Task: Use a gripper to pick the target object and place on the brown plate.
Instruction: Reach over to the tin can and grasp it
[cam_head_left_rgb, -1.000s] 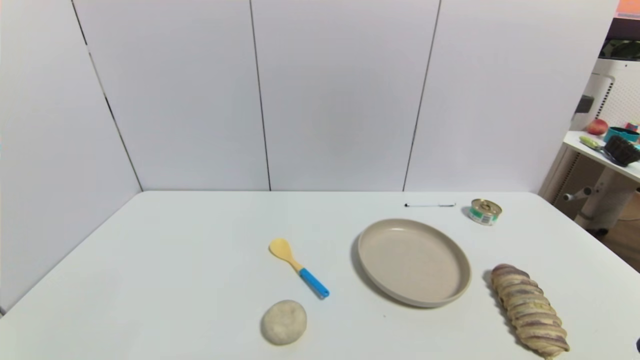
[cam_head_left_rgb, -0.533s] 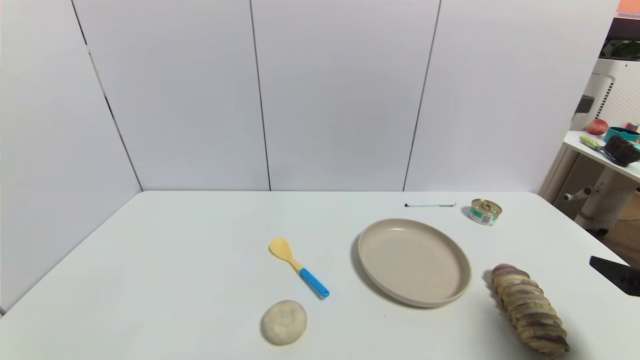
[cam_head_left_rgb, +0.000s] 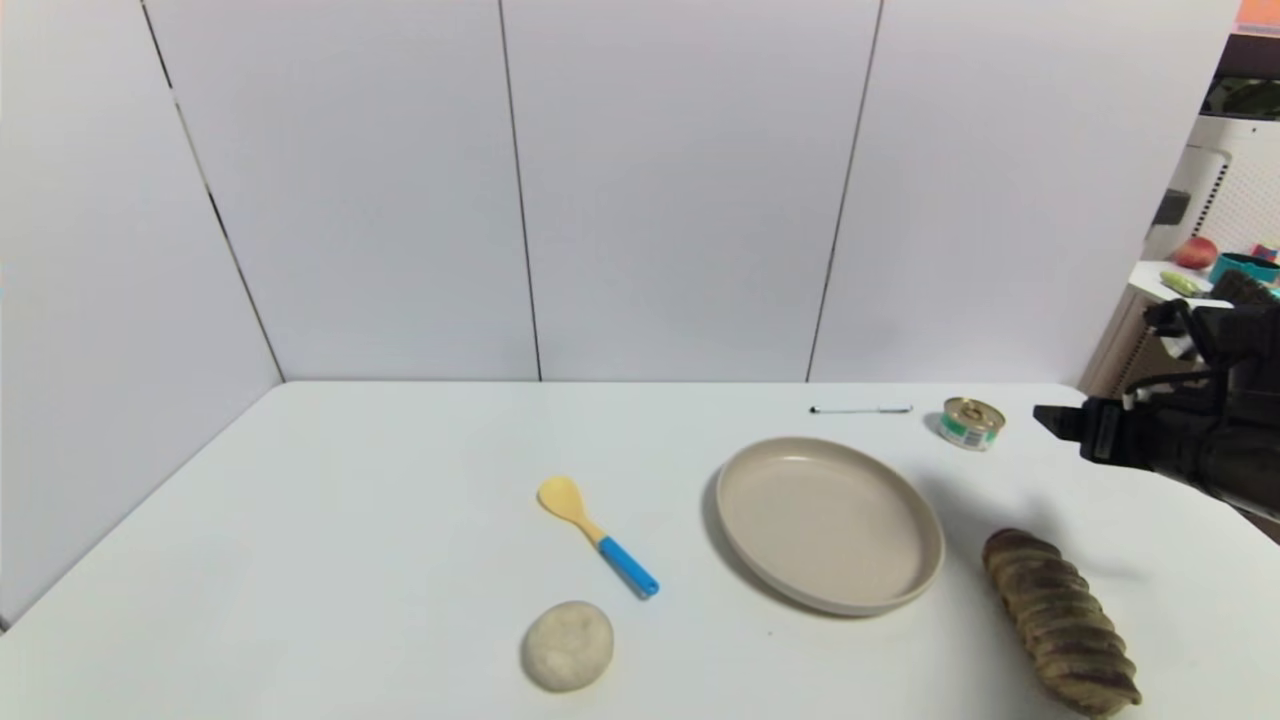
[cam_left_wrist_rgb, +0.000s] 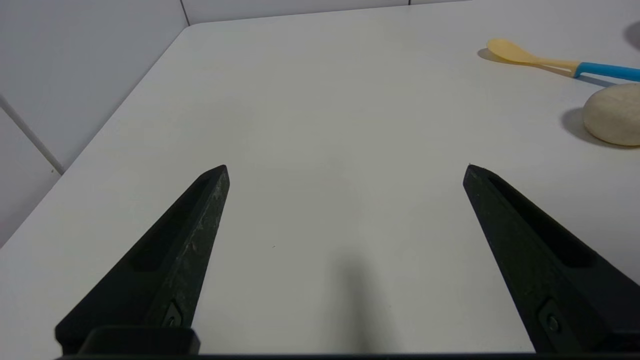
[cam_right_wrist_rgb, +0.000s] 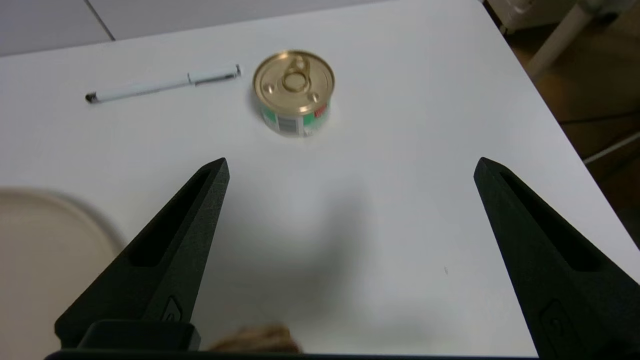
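The small tin can with a gold pull-tab lid and green and white label stands on the white table at the far right, just beyond the beige-tan plate. My right gripper hangs above the table to the right of the can, a short way from it. In the right wrist view the right gripper is open and empty, with the can ahead of it and a little off centre; the plate's rim shows at one side. My left gripper is open and empty over bare table.
A white pen lies left of the can, also in the right wrist view. A long twisted bread loaf lies at the front right, below the right arm. A yellow spoon with a blue handle and a round pale bun lie mid-table.
My right arm has come into the head view from the lower right edge and moved toward the can. Its shadow now falls over the bread loaf. Nothing on the table has moved.
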